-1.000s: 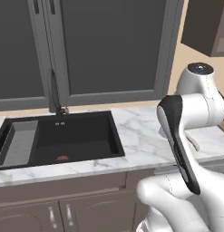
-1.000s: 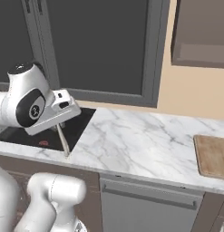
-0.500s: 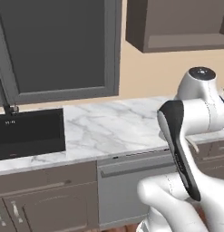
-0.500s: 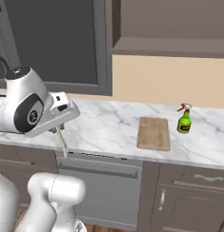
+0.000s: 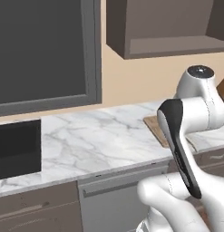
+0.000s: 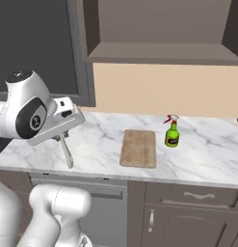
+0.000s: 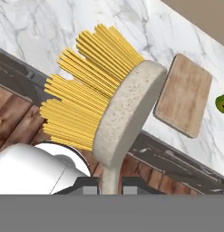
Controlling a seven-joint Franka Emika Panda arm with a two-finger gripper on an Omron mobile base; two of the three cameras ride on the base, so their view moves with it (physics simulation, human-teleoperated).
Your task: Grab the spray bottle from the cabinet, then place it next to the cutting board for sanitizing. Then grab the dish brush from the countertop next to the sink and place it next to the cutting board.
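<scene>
My gripper [image 6: 61, 137] is shut on the pale handle of the dish brush [image 6: 67, 155], which hangs down in front of the countertop's [image 6: 96, 140] edge. In the hand view the gripper [image 7: 109, 182] holds the handle at the bottom, and the dish brush [image 7: 124, 111] rises with its yellow bristles fanned to the left. The cutting board [image 6: 138, 147] lies flat on the marble to my right, and the green spray bottle [image 6: 172, 132] stands upright just beyond its right edge. The hand view shows the cutting board [image 7: 184, 94] and a sliver of the spray bottle [image 7: 221, 103]. The cabinet [image 6: 159, 50] hangs open above.
The black sink [image 5: 16, 148] sits at the left edge of the left base view. My white arm covers most of the cutting board [image 5: 154, 127] there. A dark framed panel [image 5: 41, 50] fills the wall left of the cabinet [image 5: 168, 43]. Drawers and a dishwasher front [image 6: 82, 202] are below the countertop.
The base has driven right along the counter: the sink slid off to the left and the cutting board and spray bottle came into view. The brush stays in my shut gripper.
</scene>
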